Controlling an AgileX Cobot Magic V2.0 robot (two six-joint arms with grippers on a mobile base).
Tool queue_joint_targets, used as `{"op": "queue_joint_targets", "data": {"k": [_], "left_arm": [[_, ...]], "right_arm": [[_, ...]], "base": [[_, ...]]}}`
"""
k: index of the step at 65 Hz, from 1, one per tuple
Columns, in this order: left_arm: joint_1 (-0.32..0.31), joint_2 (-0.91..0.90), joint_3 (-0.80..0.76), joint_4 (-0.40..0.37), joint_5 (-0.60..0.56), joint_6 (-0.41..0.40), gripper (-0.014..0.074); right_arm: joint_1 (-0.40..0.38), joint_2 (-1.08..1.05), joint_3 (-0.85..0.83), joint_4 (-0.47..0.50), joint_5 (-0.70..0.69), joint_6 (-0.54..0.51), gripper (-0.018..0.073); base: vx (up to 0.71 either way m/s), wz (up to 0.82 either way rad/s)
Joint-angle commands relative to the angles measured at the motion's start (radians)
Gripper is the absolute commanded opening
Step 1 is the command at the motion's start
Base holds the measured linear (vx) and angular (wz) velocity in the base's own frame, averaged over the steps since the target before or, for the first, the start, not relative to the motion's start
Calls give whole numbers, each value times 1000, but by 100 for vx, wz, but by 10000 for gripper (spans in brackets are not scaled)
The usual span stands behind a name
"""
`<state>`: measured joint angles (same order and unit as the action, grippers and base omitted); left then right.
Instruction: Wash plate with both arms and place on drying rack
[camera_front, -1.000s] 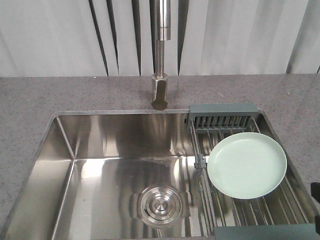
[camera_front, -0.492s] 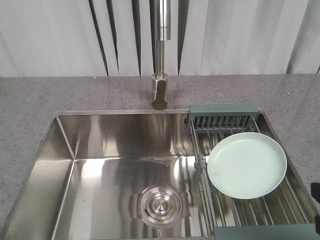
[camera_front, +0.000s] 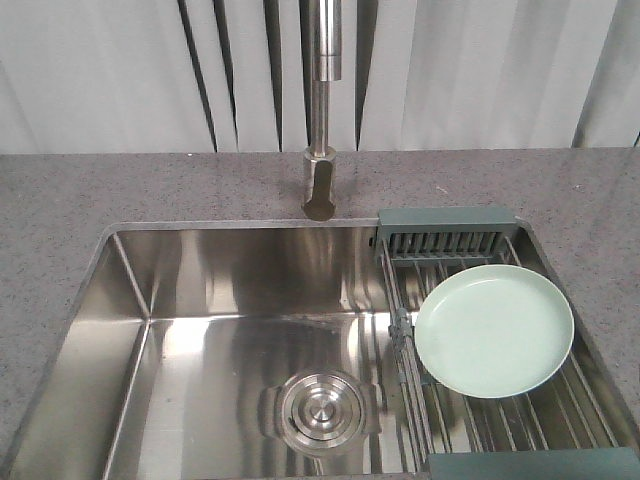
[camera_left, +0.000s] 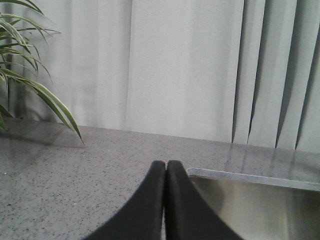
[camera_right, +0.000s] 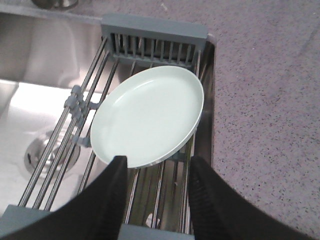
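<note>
Stainless steel forms the deep rectangular sink (camera_front: 150, 330), its walls brushed and reflective, with a round steel drain (camera_front: 322, 410) set in the floor. Across the sink's right end spans the drying rack (camera_front: 445, 243) of thin parallel steel rods with dark grey-green plastic end pieces, the far one slotted. On those rods lies the round pale mint-green plate (camera_front: 494, 329), smooth and plain with a low raised rim, face up and slightly tilted, its far edge near the slotted end piece.

Speckled grey stone countertop (camera_front: 100, 195) surrounds the sink, and a cylindrical brushed-metal faucet (camera_front: 321, 150) rises behind it in front of pale vertical blinds (camera_front: 480, 70). Long green leaves of a plant (camera_left: 30, 85) hang over the counter in the left wrist view.

Neither arm shows in the front view. The left gripper (camera_left: 165, 170) has its curved black fingers pressed together with nothing between them, above the counter beside the sink's edge. The right gripper (camera_right: 157, 172) holds its two black ribbed fingers apart off the right side of the rack's near end, short of the plate, gripping nothing.
</note>
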<state>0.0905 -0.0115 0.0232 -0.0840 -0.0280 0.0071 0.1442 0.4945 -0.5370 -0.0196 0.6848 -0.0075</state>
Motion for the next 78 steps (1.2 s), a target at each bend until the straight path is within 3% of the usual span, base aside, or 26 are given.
{"op": "queue_joint_targets", "data": {"k": [1,15,29,51,78], "left_arm": [[-1,-14,-22,-2,-79,-7,-6],[-1,-14,-22,-2,-79,-7,-6],[-1,-14,-22,-2,-79,-7,-6],[-1,-14,-22,-2,-79,-7,-6],[-1,-14,-22,-2,-79,-7,-6]], "right_arm": [[-43,-56,48,29,-175,31,200],[-100,-211,262,49,-493,38,-15],[-159,-332,431,49,-761,32,-8],[-160,-496,569,49,-779,32,-8],[-195,-511,568,20,-696,28,-8]], "base": [[0,0],[0,0],[0,0],[0,0],[0,0]]}}
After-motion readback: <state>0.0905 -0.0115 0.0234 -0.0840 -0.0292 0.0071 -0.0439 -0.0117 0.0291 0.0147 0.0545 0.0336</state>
